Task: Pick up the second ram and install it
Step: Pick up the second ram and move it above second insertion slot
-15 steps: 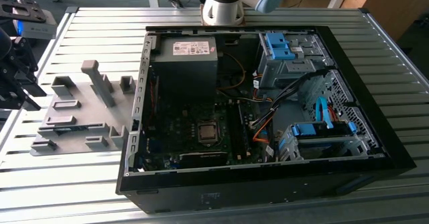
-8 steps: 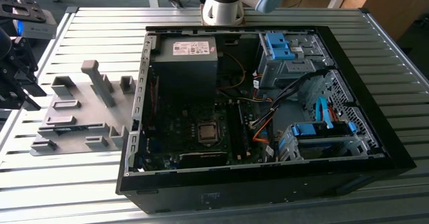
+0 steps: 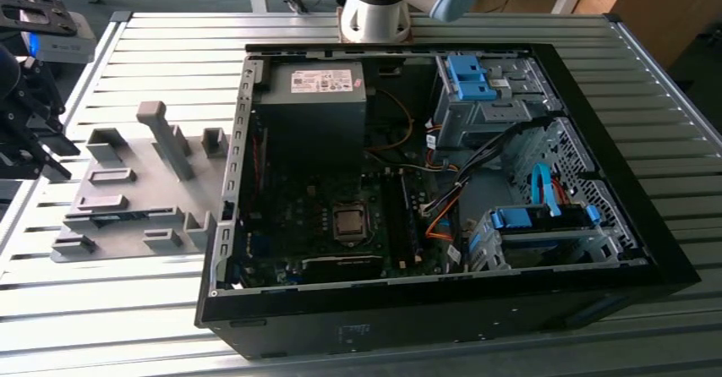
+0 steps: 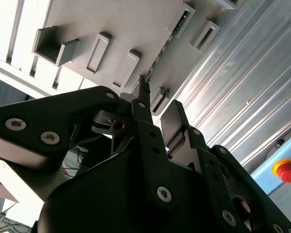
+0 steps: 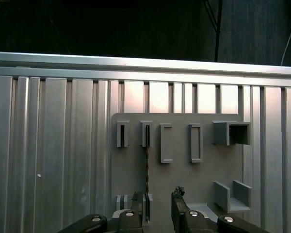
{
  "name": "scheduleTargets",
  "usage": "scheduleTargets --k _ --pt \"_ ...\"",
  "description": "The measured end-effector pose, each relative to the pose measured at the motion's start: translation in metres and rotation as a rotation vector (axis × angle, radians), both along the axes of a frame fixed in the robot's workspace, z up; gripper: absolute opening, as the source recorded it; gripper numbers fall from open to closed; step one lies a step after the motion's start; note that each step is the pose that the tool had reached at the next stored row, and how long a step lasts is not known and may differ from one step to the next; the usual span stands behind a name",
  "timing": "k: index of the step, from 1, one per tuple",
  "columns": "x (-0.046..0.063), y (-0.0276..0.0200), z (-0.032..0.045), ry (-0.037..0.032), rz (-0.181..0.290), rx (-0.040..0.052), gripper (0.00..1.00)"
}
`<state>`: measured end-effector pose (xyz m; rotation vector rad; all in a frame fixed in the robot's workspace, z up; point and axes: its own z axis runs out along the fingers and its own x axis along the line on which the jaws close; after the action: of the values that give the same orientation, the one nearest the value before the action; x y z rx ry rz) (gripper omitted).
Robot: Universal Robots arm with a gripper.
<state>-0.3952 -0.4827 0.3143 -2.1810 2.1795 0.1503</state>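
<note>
The second ram (image 5: 147,167) stands on edge in the slotted holders of the grey fixture plate (image 5: 184,187). From above it reads as a thin dark line. In the exterior view it is a short dark strip (image 3: 117,216) low on that plate, at the exterior view's left. My gripper (image 5: 157,203) hovers above the plate's near end, open, with nothing between its fingers. The ram's line runs down close to one fingertip (image 5: 137,204). In the second wrist view the gripper (image 4: 157,104) points at the plate, where the ram's edge (image 4: 177,26) shows in a holder.
An open computer case (image 3: 631,250) fills the middle of the slatted metal table (image 3: 169,30), with the motherboard's long black slots (image 3: 397,212) beside the processor socket. Grey blocks (image 3: 169,136) stick up from the fixture plate. A red stop button (image 4: 286,171) is off to one side.
</note>
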Motion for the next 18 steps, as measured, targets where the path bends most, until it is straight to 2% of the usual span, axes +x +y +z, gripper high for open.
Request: scheduleTargets --k 11,14,18 --pt "0.0000 0.0000 -0.0001 0.0000 -0.001 0.0016 0.37" --pt "0.0001 -0.0001 -0.0009 -0.0001 -0.029 0.0016 0.37" --pt "0.0000 0.0000 -0.0009 -0.0001 -0.032 0.0015 0.37"
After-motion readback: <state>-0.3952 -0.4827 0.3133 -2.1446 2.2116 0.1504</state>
